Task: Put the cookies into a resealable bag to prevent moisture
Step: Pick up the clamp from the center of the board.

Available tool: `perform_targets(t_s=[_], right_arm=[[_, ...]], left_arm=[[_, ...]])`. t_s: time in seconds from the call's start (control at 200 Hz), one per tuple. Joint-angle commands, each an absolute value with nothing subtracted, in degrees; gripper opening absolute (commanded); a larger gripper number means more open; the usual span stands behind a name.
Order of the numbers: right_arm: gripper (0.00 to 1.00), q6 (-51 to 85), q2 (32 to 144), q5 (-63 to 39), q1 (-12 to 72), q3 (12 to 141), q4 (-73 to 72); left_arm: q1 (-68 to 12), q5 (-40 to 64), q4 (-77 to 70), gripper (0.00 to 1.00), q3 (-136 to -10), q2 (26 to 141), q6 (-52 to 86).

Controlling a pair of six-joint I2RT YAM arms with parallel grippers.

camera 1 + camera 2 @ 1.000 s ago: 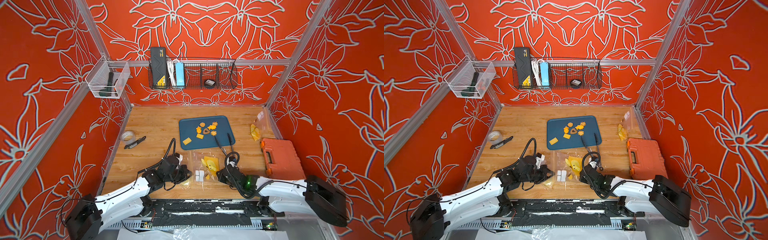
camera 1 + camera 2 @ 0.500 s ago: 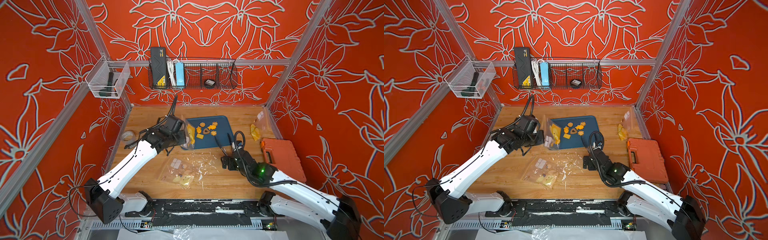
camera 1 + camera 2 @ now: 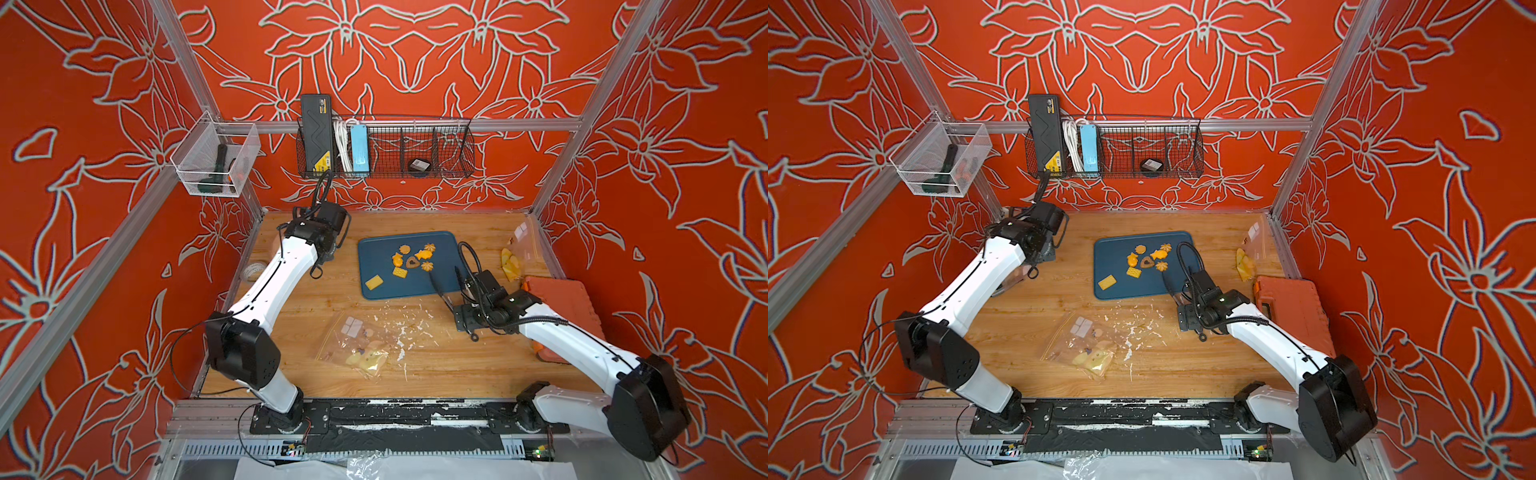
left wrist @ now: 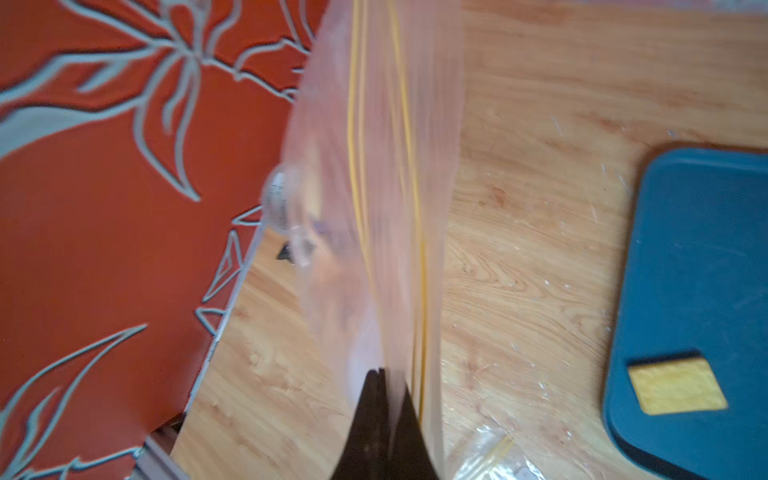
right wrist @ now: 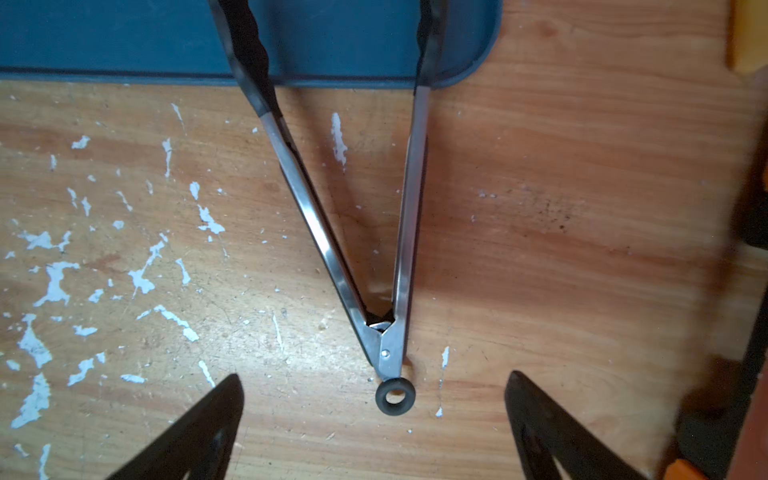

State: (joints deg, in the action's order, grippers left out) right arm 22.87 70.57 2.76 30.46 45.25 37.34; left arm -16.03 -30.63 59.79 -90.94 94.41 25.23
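Several cookies [image 3: 413, 259] lie on the blue tray [image 3: 374, 253], with a square one [image 3: 374, 282] apart near its front; both top views show them [image 3: 1148, 259]. In the left wrist view my left gripper [image 4: 384, 374] is shut on the edge of a clear resealable bag [image 4: 374, 187] with yellow zip lines, hanging over the table's far left. My right gripper [image 5: 374, 376] is open just above the wood. The ring end of metal tongs [image 5: 409, 199] lies between its fingers, untouched. The tongs' black tips rest on the tray [image 5: 124, 37].
A second clear bag [image 3: 357, 345] with yellow prints lies flat at the front middle among white flecks. Another bag [image 3: 517, 253] sits at the back right, beside an orange case [image 3: 561, 299]. A tape roll [image 3: 253, 270] lies by the left wall.
My left arm lifted a bag from the front and swung it to the far left, past the tray. My right gripper opened and moved back and right to the tongs.
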Motion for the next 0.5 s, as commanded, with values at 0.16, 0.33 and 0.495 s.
perform_targets(t_s=[0.16, 0.33, 0.495], right_arm=[[0.87, 19.4, 76.0, -0.3, 29.1, 44.2, 29.0], [0.8, 20.3, 78.4, 1.7, 28.0, 43.1, 24.7], [0.77, 20.6, 82.1, 0.0, 26.2, 43.1, 22.6]], left_arm=[[-17.0, -7.0, 45.7, 0.0, -87.8, 97.6, 21.0], [-16.9, 0.4, 40.5, 0.0, -85.5, 99.1, 20.6], [-16.8, 3.4, 36.2, 0.0, -81.0, 98.4, 19.9]])
